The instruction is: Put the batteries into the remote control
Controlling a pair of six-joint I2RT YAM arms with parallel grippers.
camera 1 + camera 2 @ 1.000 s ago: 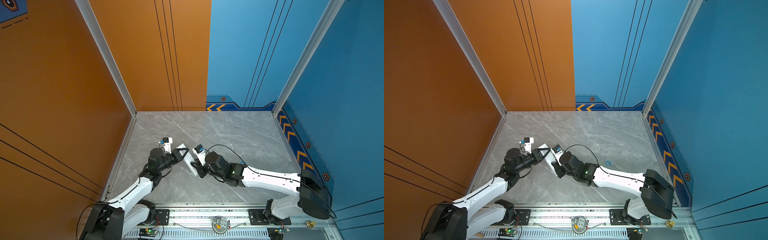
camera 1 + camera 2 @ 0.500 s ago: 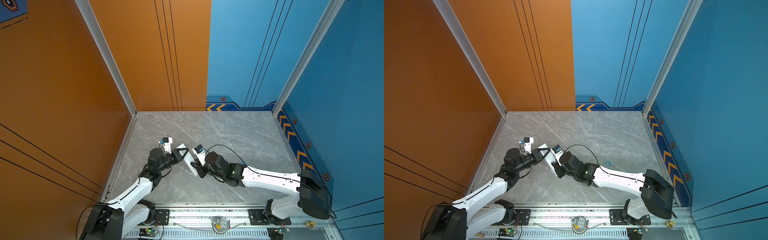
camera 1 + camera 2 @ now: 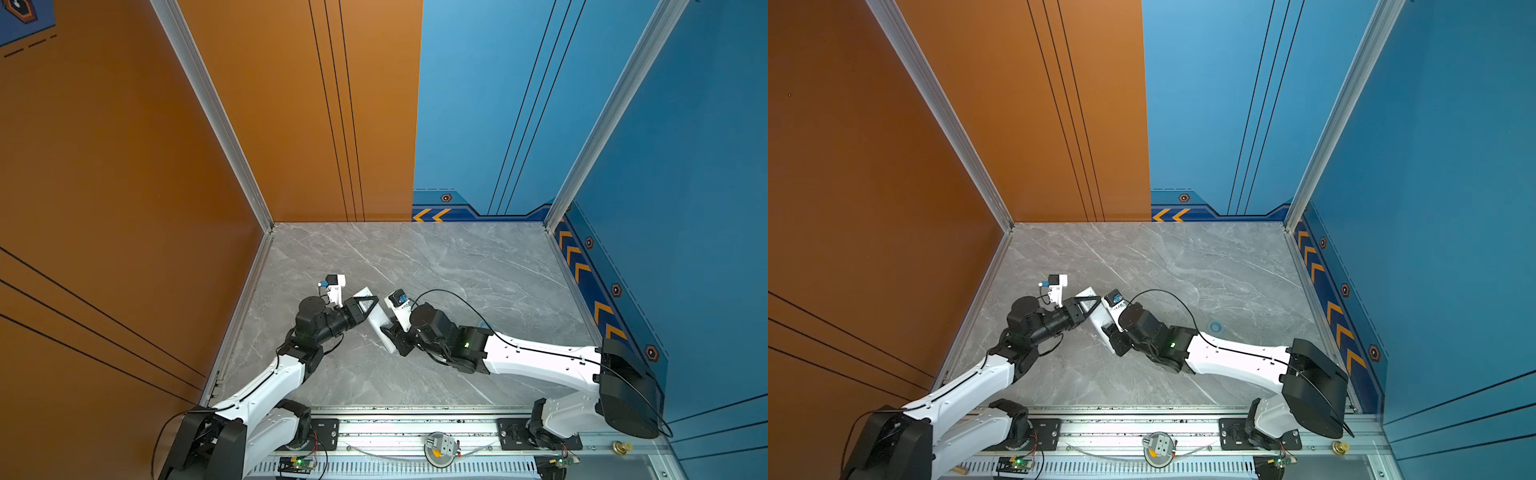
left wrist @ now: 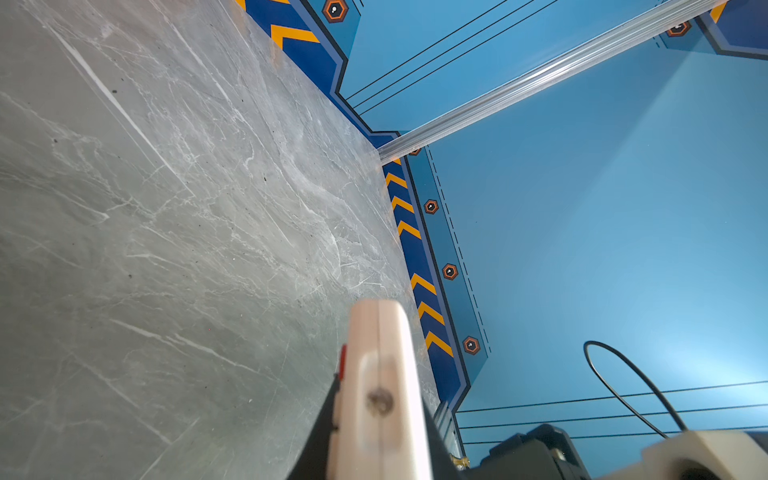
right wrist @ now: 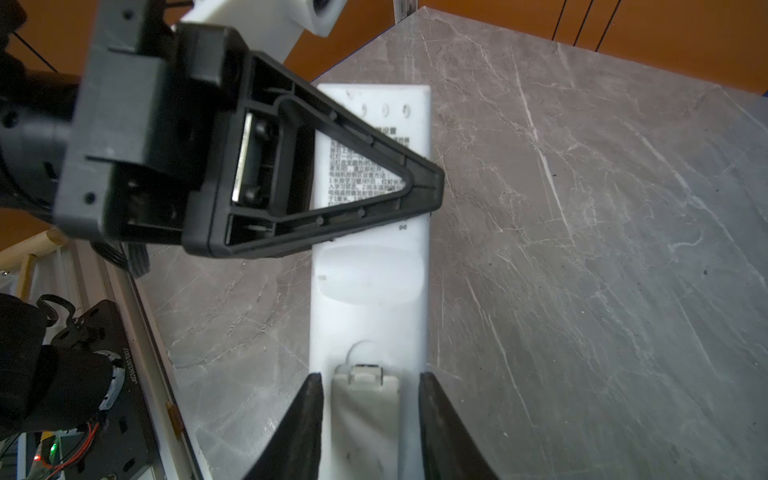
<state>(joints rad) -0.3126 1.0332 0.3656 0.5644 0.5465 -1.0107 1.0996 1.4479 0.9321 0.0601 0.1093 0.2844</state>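
Observation:
The white remote control (image 3: 379,326) (image 3: 1099,322) hangs above the table between the two arms. My left gripper (image 3: 366,305) (image 3: 1090,306) (image 4: 378,419) is shut on its far end, one black finger (image 5: 340,183) lying across the printed back. In the left wrist view the remote (image 4: 380,332) shows edge-on. My right gripper (image 3: 392,334) (image 3: 1115,338) (image 5: 368,378) is open at the near end. Its fingertips stand either side of the greyish battery cover (image 5: 365,399), with a gap on each side. The batteries are out of view.
Grey marble table (image 3: 457,270) boxed in by orange walls on the left and blue walls at the back and right. A metal rail (image 3: 415,426) with mounts and small circuit boards runs along the front edge. A black cable (image 3: 453,297) loops above the right wrist.
Both arms and the remote stay where they were. The right gripper's jaws have spread apart a little.

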